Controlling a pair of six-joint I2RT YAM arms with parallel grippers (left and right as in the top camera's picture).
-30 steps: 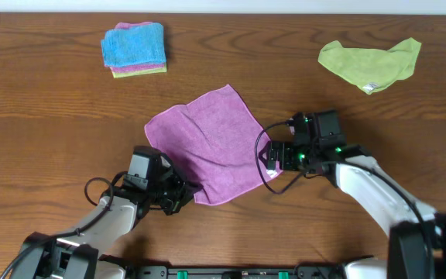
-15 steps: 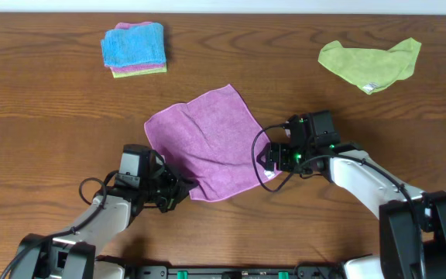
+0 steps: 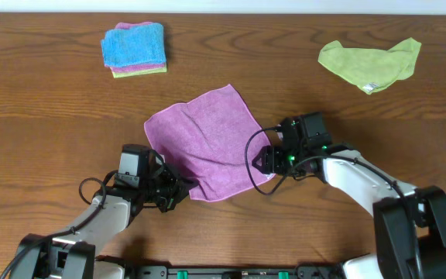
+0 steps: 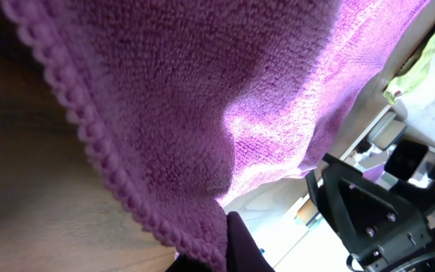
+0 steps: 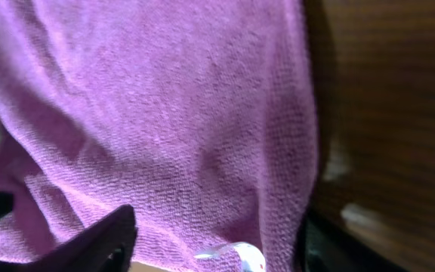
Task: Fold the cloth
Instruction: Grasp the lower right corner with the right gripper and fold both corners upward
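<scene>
I'm on the grasp: the right gripper (image 3: 263, 160) has its fingers spread over the cloth (image 3: 207, 143) corner by the bench's near edge, the left gripper (image 3: 179, 188) has closed on the left corner, and next I'd pinch the right corner too and lift.

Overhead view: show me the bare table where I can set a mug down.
Widest bare patch: the table between the blue folded stack and the green cloth, above the purple cloth. The left side below the stack and the right edge below the green cloth are free too. Crowded: the front middle, where the left arm and right arm flank the purple cloth.
</scene>
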